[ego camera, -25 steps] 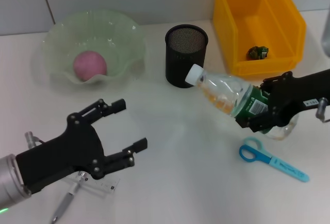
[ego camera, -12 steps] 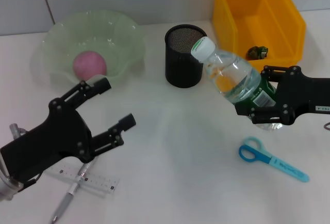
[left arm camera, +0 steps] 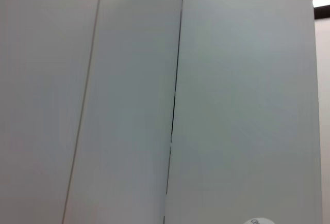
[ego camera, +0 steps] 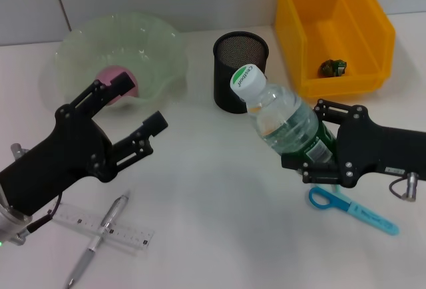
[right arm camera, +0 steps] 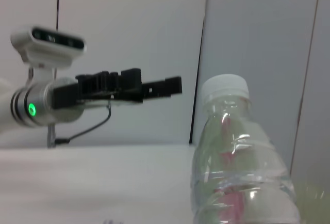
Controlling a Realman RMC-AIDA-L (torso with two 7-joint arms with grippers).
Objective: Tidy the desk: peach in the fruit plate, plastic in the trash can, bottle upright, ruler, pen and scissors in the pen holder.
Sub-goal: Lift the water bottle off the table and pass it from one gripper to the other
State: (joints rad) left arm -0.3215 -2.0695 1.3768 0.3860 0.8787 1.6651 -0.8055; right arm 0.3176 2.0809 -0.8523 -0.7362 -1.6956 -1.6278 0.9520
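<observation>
Clamping the bottle (ego camera: 287,121) at its green label, the right gripper (ego camera: 324,150) holds it nearly upright — cap toward the black pen holder (ego camera: 240,72), scissors (ego camera: 351,208) just beside. The left gripper (ego camera: 134,112) hangs wide open by the fruit plate (ego camera: 160,42) with the peach (ego camera: 118,79), above pen (ego camera: 98,237) and ruler (ego camera: 136,237).

Clock from table centre, head view. Plate (ego camera: 73,49) at 10, back left, peach (ego camera: 120,76) in it. Pen holder (ego camera: 241,69) at 12. Bin (ego camera: 373,29) at 1–2, back right, plastic (ego camera: 333,68) in it. Bottle (ego camera: 283,119) at 3, just in front of the pen holder, near upright, cap tilted toward 11, held by right gripper (ego camera: 316,142) coming in from 4. Scissors (ego camera: 353,209) at 4–5, flat on the table, just in front of that gripper. Ruler (ego camera: 130,234) at 7–8, pen (ego camera: 100,232) lying across it. Left gripper (ego camera: 133,119) at 9, above the table, between plate and ruler.
</observation>
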